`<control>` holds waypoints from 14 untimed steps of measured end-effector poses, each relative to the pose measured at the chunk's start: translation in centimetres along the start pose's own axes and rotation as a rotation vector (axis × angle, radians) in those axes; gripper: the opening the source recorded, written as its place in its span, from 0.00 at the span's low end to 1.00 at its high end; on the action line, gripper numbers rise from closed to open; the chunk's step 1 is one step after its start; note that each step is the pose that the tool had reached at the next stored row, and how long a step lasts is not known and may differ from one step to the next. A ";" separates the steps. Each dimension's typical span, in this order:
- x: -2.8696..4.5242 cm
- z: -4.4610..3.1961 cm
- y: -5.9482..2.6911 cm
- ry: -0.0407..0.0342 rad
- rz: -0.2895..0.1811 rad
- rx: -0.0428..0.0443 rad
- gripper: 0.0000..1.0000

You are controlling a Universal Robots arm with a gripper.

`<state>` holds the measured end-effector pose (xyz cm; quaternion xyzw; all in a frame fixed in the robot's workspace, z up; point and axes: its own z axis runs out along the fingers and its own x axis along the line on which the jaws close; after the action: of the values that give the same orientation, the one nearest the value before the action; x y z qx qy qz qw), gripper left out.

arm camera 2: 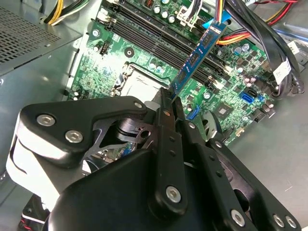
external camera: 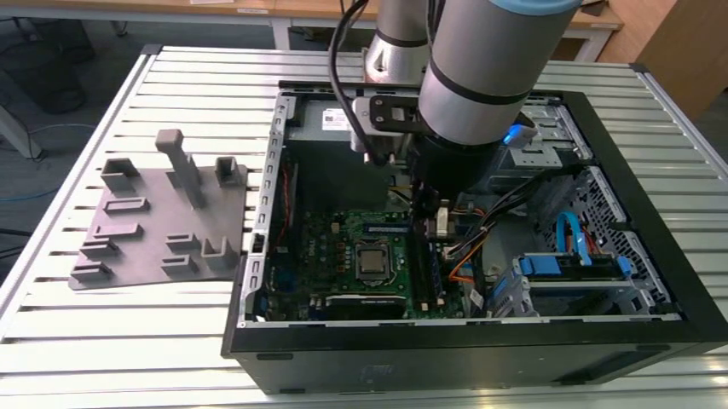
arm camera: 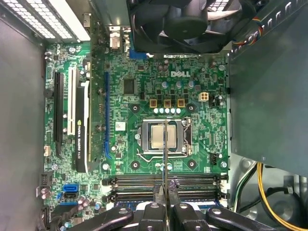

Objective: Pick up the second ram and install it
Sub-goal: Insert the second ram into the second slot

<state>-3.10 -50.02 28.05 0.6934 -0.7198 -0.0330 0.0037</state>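
Pincer (arm camera 2: 170, 98) pinches second ram (arm camera 2: 196, 57) over mobo's memory slots (arm camera 2: 144, 30); if tilted vs slot, it may jam or slip.

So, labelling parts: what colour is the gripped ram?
The ram is blue, best in second wrist view.
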 end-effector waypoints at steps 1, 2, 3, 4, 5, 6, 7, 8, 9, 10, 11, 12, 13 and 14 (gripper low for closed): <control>0.00 0.00 0.00 -0.0006 0.013 0.0005 0.14; 0.00 0.01 0.00 -0.0014 0.028 0.0011 0.14; 0.00 0.01 0.00 -0.0024 0.046 0.0018 0.14; 0.00 0.02 0.00 -0.0032 0.062 0.0025 0.14; 0.01 0.02 0.00 -0.0041 0.079 0.0032 0.14; 0.00 0.03 0.00 -0.0050 0.097 0.0039 0.14; 0.00 0.03 0.00 -0.0058 0.113 0.0046 0.14; 0.01 0.04 0.00 -0.0067 0.129 0.0052 0.14; 0.01 0.04 0.00 -0.0075 0.145 0.0058 0.14; 0.01 0.05 0.00 -0.0081 0.159 0.0064 0.14; 0.00 0.05 0.00 -0.0088 0.173 0.0070 0.14; 0.01 0.06 0.00 -0.0096 0.188 0.0076 0.14; 0.01 0.06 0.00 -0.0101 0.202 0.0082 0.14; 0.01 0.06 0.00 -0.0108 0.216 0.0087 0.14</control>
<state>-3.10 -50.02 27.98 0.6116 -0.7905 -0.0330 0.0003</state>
